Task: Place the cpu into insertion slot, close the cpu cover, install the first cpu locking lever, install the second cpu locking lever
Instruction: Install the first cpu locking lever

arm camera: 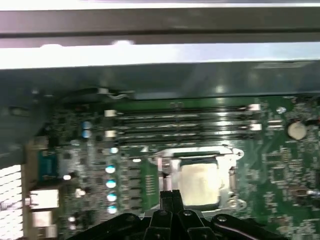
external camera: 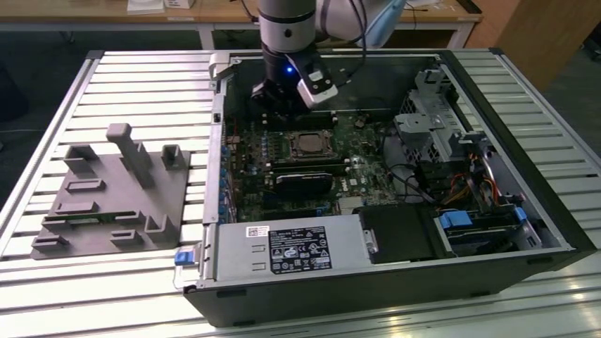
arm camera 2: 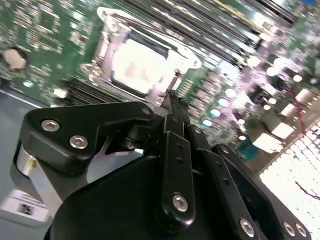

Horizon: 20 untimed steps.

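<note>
Gripper [arm camera: 170,194], fingers together, empty, beside the cpu [arm camera: 200,184]; chip seated in the insertion slot [external camera: 325,146], mid-frame in the exterior view, framed by the cpu cover [arm camera: 227,152]. Lever work likely needs slow, steady pressure.

The cpu [arm camera: 200,184] has a dull pale metal top, the cpu cover [arm camera: 227,151] is shiny metal, the gripper [arm camera 2: 172,100] is matt black with bright metal screws, and the tabletop [external camera: 141,84] is ribbed, brushed metal.
</note>
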Each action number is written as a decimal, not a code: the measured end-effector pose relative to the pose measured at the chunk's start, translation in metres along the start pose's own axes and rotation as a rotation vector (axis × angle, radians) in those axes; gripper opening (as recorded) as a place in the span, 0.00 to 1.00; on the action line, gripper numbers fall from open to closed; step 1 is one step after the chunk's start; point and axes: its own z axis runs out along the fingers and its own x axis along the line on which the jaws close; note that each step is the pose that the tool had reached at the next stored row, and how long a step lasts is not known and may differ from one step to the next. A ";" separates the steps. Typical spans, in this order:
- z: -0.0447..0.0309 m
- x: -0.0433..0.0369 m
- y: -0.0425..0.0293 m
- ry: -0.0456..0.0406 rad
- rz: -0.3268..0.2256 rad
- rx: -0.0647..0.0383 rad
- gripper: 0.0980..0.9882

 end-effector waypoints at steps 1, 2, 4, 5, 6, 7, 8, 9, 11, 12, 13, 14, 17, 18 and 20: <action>-0.0002 0.0032 -0.0002 0.0000 0.000 0.000 0.01; -0.0004 0.0063 -0.0004 0.0000 0.000 0.000 0.01; -0.0007 0.0140 -0.0009 0.0000 0.000 -0.001 0.01; -0.0010 0.0182 -0.0012 0.0002 0.000 -0.002 0.01; -0.0012 0.0227 -0.0015 0.0004 0.000 -0.005 0.01; -0.0015 0.0268 -0.0017 0.0006 0.000 -0.008 0.01; -0.0017 0.0306 -0.0020 0.0008 0.001 -0.012 0.01; -0.0018 0.0336 -0.0022 0.0010 0.001 -0.017 0.01; -0.0018 0.0348 -0.0025 0.0023 0.002 -0.038 0.01; -0.0019 0.0348 -0.0026 0.0031 0.003 -0.052 0.01; -0.0019 0.0348 -0.0027 0.0043 0.004 -0.068 0.01; -0.0019 0.0348 -0.0028 0.0053 0.005 -0.085 0.01; -0.0019 0.0347 -0.0031 0.0085 0.008 -0.138 0.01; -0.0019 0.0347 -0.0032 0.0095 0.009 -0.158 0.01; -0.0019 0.0347 -0.0034 0.0118 0.012 -0.194 0.01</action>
